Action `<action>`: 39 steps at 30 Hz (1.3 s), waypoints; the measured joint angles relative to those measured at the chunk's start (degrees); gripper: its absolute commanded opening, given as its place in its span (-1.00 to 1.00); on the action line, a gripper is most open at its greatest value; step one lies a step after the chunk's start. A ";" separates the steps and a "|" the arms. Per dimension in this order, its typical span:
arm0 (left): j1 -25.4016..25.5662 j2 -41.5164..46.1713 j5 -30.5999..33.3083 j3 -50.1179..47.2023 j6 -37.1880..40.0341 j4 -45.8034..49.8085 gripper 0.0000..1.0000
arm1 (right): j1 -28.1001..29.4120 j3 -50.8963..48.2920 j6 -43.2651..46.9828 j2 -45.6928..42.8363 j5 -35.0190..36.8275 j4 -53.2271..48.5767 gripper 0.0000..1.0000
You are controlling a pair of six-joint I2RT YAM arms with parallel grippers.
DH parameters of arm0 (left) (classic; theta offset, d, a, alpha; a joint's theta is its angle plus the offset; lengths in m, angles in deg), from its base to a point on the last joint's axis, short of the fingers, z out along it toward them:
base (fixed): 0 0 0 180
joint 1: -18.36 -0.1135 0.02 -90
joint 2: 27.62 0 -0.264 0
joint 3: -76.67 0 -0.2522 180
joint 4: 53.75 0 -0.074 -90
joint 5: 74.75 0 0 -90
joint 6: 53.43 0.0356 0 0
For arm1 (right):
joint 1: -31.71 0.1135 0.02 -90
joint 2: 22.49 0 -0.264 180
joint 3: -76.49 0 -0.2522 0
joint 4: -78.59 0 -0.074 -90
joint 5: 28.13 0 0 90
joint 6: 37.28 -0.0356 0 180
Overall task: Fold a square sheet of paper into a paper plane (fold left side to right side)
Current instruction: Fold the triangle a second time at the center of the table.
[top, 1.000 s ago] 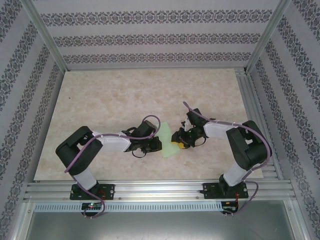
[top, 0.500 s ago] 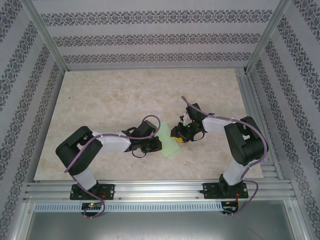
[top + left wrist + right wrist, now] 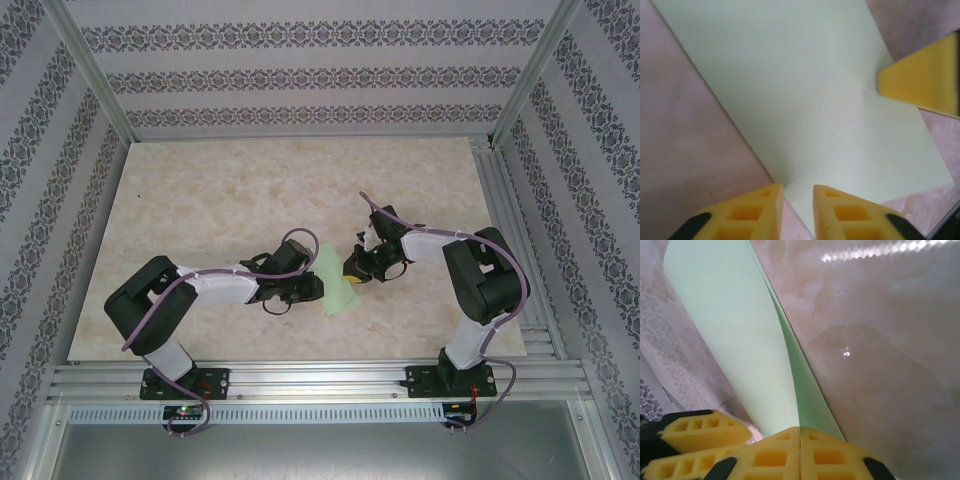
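The square sheet of paper (image 3: 338,285) is pale mint green and folded into a narrower wedge, lying on the table between my two grippers. In the left wrist view the paper (image 3: 805,90) lies flat, and its near edge runs into the narrow gap of my left gripper (image 3: 798,200), which is slightly open. My left gripper (image 3: 318,289) sits at the paper's left edge. My right gripper (image 3: 352,272) is at the right edge. In the right wrist view my right gripper (image 3: 800,432) is shut on a raised flap of the paper (image 3: 730,330).
The marble-patterned table (image 3: 250,190) has free room behind and to both sides of the arms. Patterned walls (image 3: 320,80) enclose it at the back and sides. An aluminium rail (image 3: 320,380) carrying the arm bases runs along the near edge.
My right gripper has shifted slightly up and left along the paper's right edge and closed. My left gripper's jaws have parted a little; the left arm has stayed in place.
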 measured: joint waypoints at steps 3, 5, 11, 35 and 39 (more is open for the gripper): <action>-0.70 4.81 0.83 1.09 1.44 3.54 0.14 | 0.00 -1.51 -1.60 -1.55 0.09 1.70 -1.00; -2.12 9.55 1.75 2.32 2.67 6.36 0.25 | 0.00 -3.04 -3.61 -3.67 0.52 3.52 -1.00; -5.95 19.78 6.58 7.15 8.68 13.31 0.31 | 0.96 -6.88 -12.13 -10.56 4.00 10.14 -1.00; -5.99 26.56 10.23 3.96 16.24 19.39 0.35 | 1.33 -0.90 -10.05 -30.16 13.64 -8.87 -0.99; -5.99 26.71 10.21 3.80 16.26 19.32 0.35 | 1.84 -0.42 -10.21 -27.23 13.64 -7.13 -0.99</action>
